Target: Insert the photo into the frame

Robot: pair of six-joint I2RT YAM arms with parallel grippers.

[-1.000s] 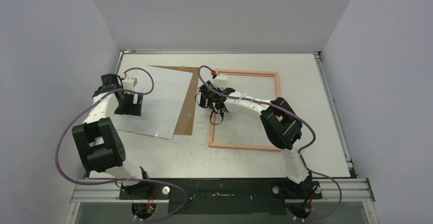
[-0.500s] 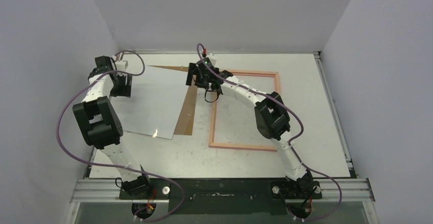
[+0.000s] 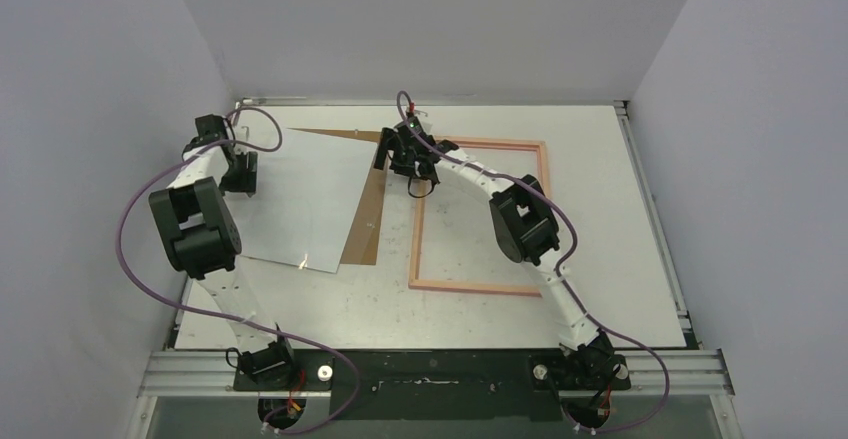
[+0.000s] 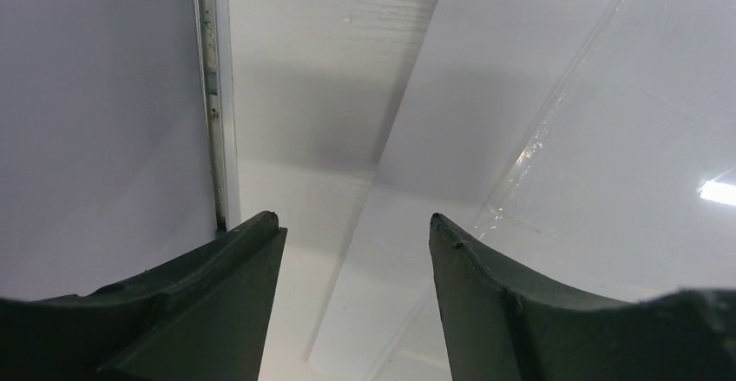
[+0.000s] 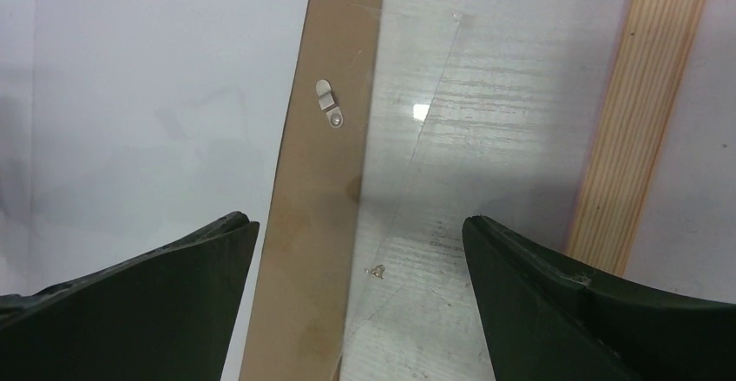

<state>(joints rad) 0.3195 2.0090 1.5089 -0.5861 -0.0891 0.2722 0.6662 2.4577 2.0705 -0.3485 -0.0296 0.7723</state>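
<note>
The photo (image 3: 300,199) lies white side up on the left half of the table, over a brown backing panel (image 3: 368,214). To its right, flat on the table, is the pink frame (image 3: 478,287). My left gripper (image 3: 240,177) hovers over the photo's far left edge. In the left wrist view this gripper (image 4: 354,220) is open, with the photo's edge (image 4: 607,95) below the gap and nothing held. My right gripper (image 3: 418,181) is at the frame's far left corner. It (image 5: 356,220) is open above the backing strip (image 5: 304,225), between the photo (image 5: 156,95) and the frame's wooden border (image 5: 642,112).
A metal rail (image 4: 208,95) and the grey wall run just left of the left gripper. A small metal turn clip (image 5: 327,105) sits on the backing panel. Faint edges of a clear film cross the table (image 5: 486,138) beside the panel. Walls enclose the table on three sides.
The left gripper moved to the photo's far left edge and its jaws narrowed somewhat. The right gripper moved from the frame's left border to its far left corner, over the backing strip.
</note>
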